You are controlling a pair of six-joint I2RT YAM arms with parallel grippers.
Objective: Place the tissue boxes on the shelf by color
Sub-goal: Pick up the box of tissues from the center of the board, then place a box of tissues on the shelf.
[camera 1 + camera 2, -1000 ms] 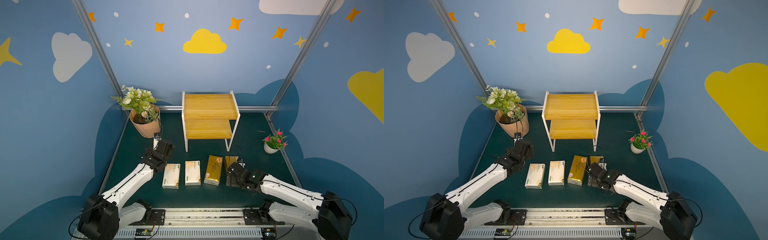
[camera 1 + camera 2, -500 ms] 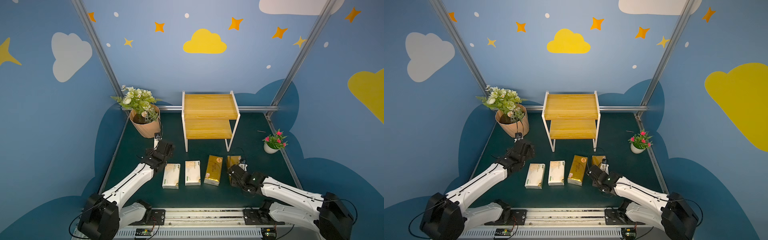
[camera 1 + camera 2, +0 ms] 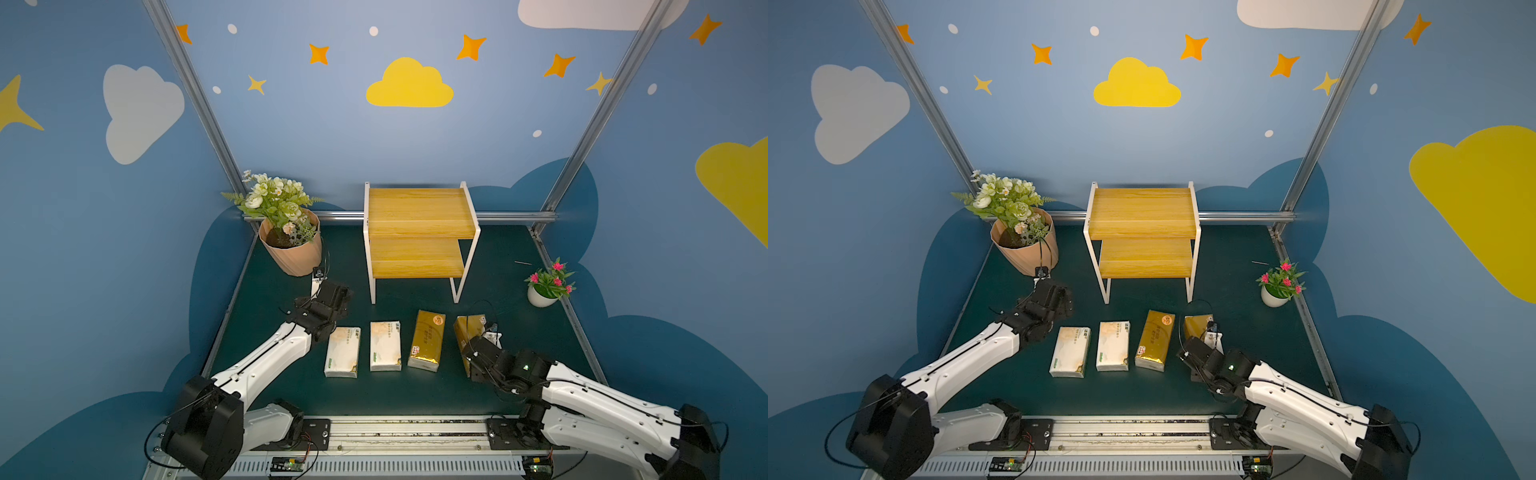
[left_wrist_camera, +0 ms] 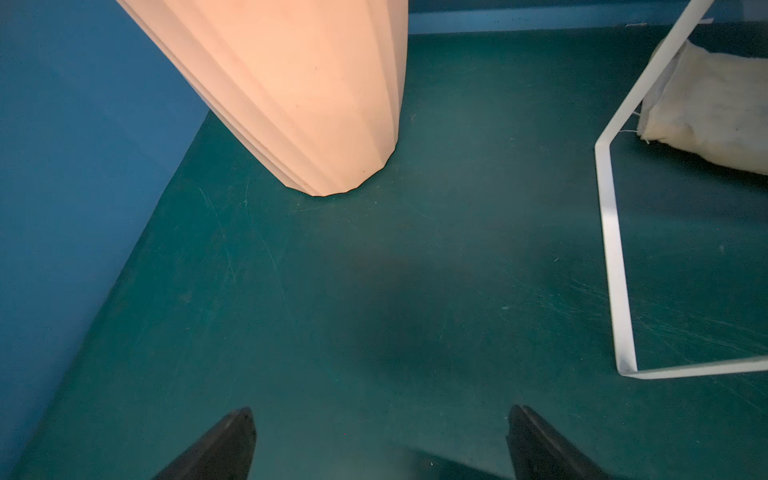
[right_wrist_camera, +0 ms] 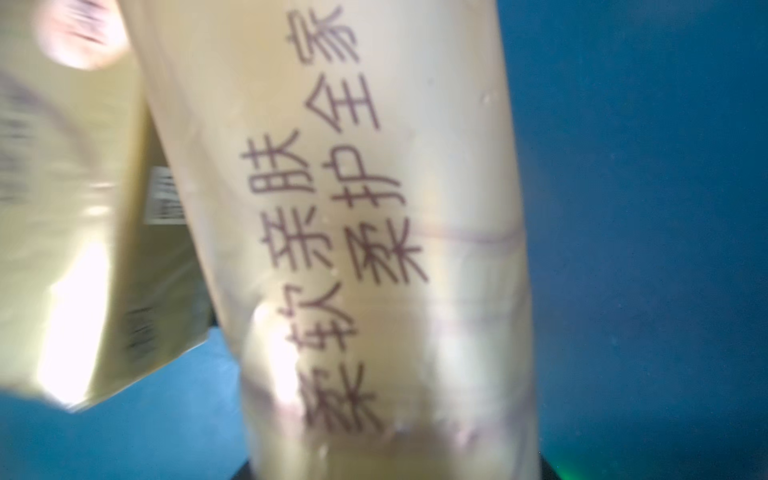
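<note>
Right wrist view filling with gold tissue pack (image 5: 374,249), right gripper (image 3: 473,351) pinching it tilted beside second gold pack (image 3: 426,340), in front of shelf (image 3: 419,208), left gripper (image 4: 380,415) hanging spread wide near peach flowerpot (image 4: 311,83).

Four packs in a row below the shelf, seen from my remote station.

In both top views the shelf (image 3: 419,232) stands at frame centre, near the table's (image 3: 415,395) back edge. Below it I count four packs side by side: leftmost pack (image 3: 343,352), second pack (image 3: 385,345), third pack (image 3: 427,340), rightmost pack (image 3: 467,328). The large flowerpot (image 3: 291,253) sits left of the shelf, and the small flowerpot (image 3: 540,295) sits right, by the table edge. My left gripper (image 3: 334,293) hangs between the large flowerpot and the leftmost pack. My right gripper (image 3: 473,357) is at the rightmost pack's lower end.
</note>
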